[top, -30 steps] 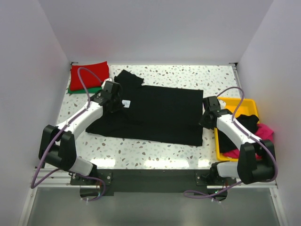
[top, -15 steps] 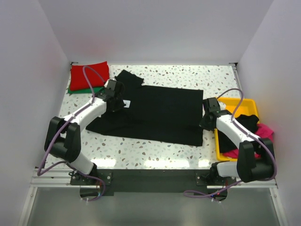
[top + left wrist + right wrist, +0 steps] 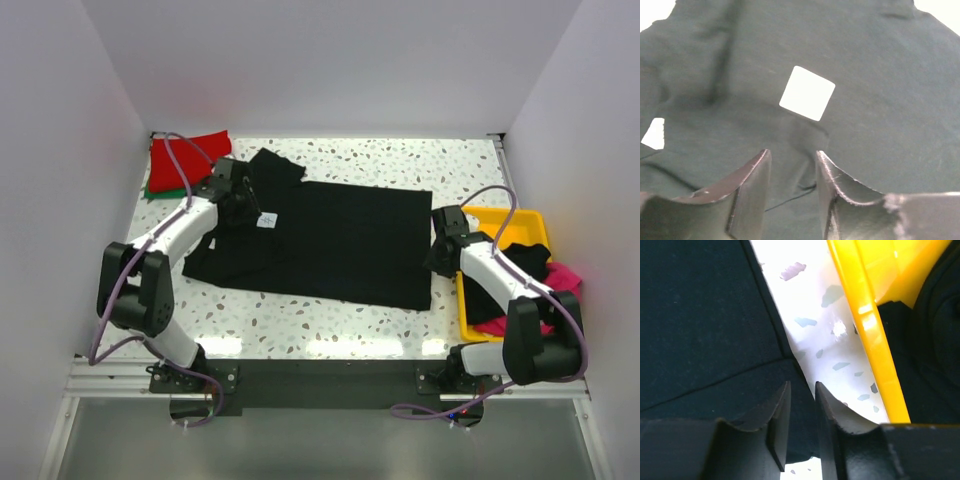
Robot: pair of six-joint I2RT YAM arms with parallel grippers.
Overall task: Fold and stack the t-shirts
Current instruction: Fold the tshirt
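Left gripper (image 3: 792, 156) withdrawn toward eleven o'clock across the black t-shirt (image 3: 340, 240); it and right gripper (image 3: 801, 388) narrowly parted, empty: I reckon spreading done.

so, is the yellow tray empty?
No, in the top view the yellow tray holds bunched black cloth and pink cloth.

The white left arm (image 3: 186, 230) and right arm (image 3: 495, 270) have black joints, purple cables (image 3: 490, 188) and black jaws.

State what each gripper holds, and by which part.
Nothing, it seems: left gripper open above the black shirt near its label, right gripper open at its edge.
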